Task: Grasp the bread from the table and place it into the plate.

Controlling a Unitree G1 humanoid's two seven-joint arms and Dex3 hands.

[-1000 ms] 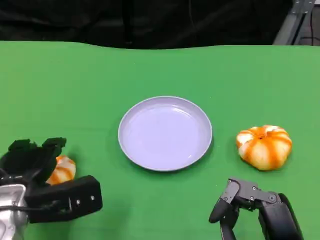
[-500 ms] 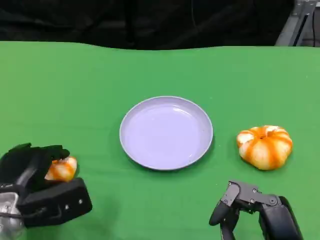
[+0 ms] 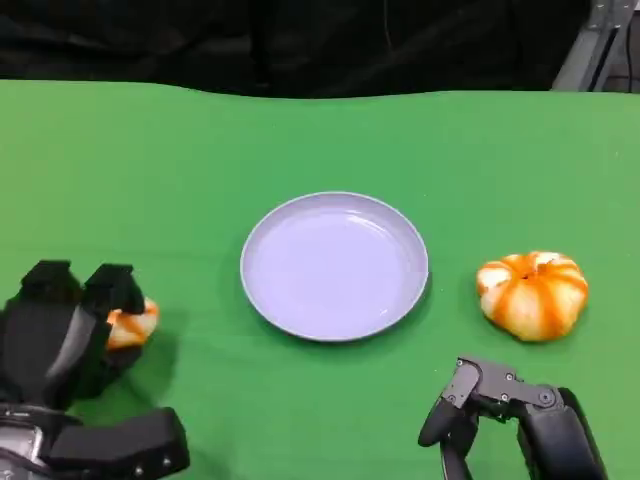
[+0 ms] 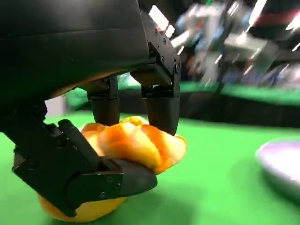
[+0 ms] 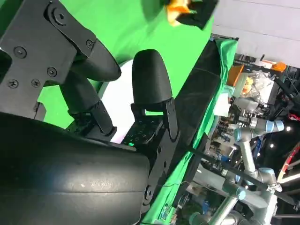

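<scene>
A small orange-and-white striped bread (image 3: 133, 325) is at the table's near left, and my left hand (image 3: 62, 338) grips it. In the left wrist view, black fingers (image 4: 161, 110) curl over the bread (image 4: 136, 140) while the thumb presses it from below. A pale lilac plate (image 3: 335, 265) lies empty at the middle of the green table. Right of the plate rests a second, larger striped bread (image 3: 532, 294). My right hand (image 3: 505, 412) hovers near the front edge, below that bread, with its fingers (image 5: 150, 79) closed and holding nothing.
The green table (image 3: 200, 160) ends at a dark backdrop behind. A grey metal frame (image 3: 590, 45) stands at the back right corner. The right wrist view shows part of the plate (image 5: 117, 101) and, far off, my left hand with its bread (image 5: 180, 7).
My left hand's fingers have closed over the small bread, which has shifted slightly up in the picture. The right hand, plate and larger bread stay put.
</scene>
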